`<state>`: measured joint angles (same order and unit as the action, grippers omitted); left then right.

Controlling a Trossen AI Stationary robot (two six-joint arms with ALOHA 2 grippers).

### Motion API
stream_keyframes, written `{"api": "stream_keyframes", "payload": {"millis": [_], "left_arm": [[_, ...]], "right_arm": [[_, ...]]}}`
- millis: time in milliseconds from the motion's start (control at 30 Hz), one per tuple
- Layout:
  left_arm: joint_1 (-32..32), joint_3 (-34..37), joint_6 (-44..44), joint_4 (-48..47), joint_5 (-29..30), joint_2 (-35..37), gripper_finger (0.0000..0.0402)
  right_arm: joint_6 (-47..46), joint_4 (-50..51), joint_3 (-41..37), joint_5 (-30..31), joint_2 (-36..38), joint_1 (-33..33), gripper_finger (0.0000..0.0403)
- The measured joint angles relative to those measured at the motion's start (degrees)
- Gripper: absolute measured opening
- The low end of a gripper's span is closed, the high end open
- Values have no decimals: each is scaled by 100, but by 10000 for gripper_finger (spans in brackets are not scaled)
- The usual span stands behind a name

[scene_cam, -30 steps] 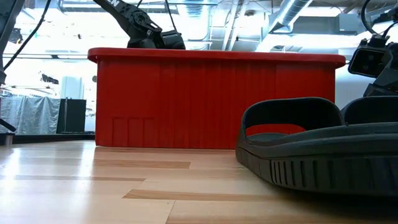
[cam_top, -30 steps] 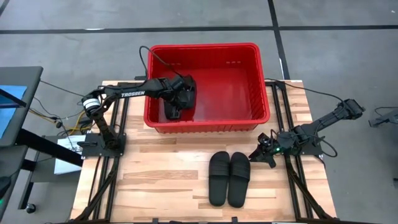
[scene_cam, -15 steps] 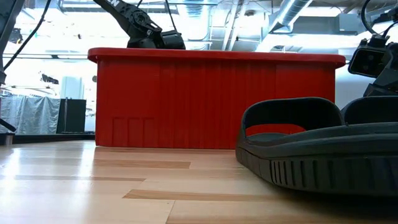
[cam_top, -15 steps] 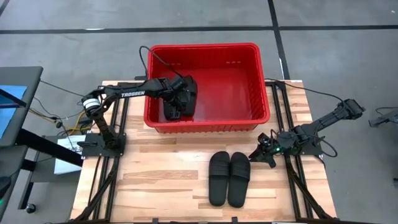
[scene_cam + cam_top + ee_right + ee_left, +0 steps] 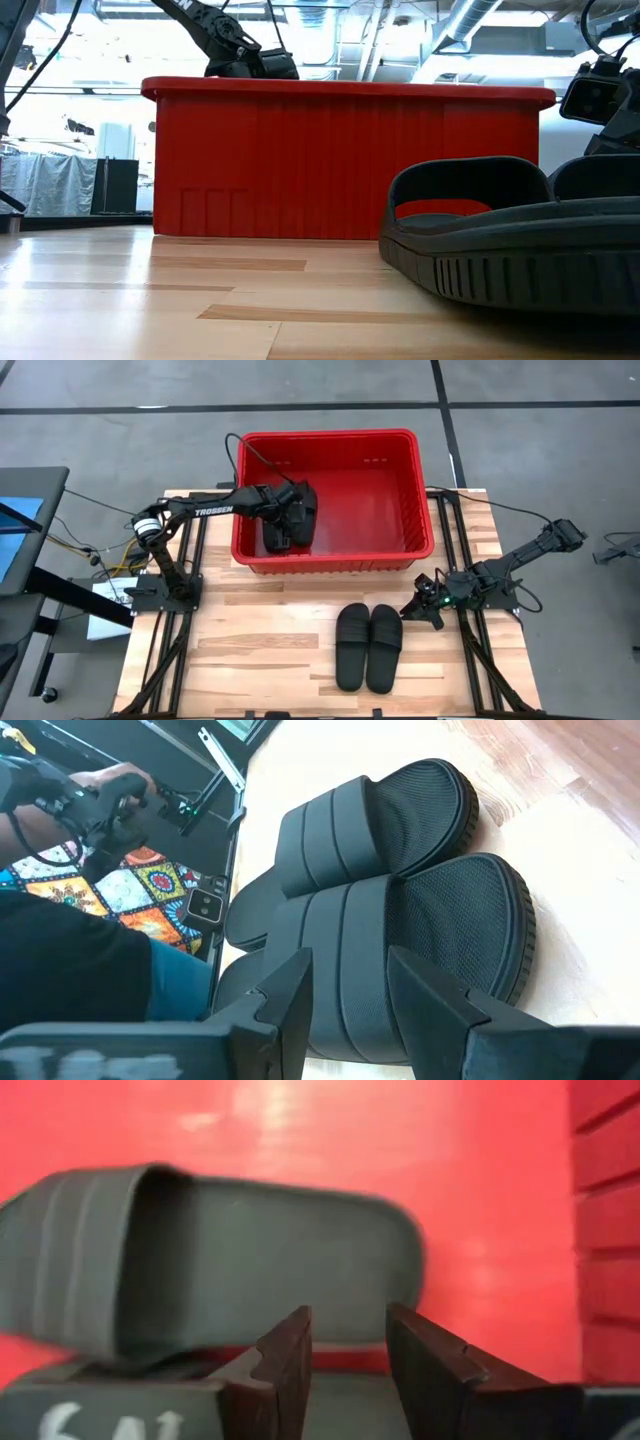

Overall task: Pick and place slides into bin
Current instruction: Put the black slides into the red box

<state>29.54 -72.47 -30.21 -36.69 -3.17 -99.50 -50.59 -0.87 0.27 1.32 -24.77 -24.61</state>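
bin [image 5: 330, 442]: red, sat at table's [image 5: 260, 650] far edge
left gripper [image 5: 283, 518]: inside bin's left end, over a black slide [image 5: 270, 1260], jaws a bit spread, pinching nothing
right gripper [image 5: 417, 607]: low, jaws apart, empty, just beside slide pair [image 5: 368, 647] on table

Grey floor [image 5: 540, 460] with dark seams, pale wooden table [image 5: 260, 650], bright windows [image 5: 70, 75], ceiling ducts [image 5: 470, 20]

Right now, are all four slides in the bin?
No: in the high view two slides lie side by side on the table, outside the red bin.
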Motion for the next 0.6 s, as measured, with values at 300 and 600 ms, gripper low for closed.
{"api": "stream_keyframes", "payload": {"millis": [300, 600], "left_arm": [[0, -996, -47, -787, 235, 0, 120], [0, -2577, 167, -1802, 261, 0, 120]], "right_arm": [[0, 0, 0, 0, 0, 1, 123], [0, -1, 0, 0, 0, 0, 123]]}}
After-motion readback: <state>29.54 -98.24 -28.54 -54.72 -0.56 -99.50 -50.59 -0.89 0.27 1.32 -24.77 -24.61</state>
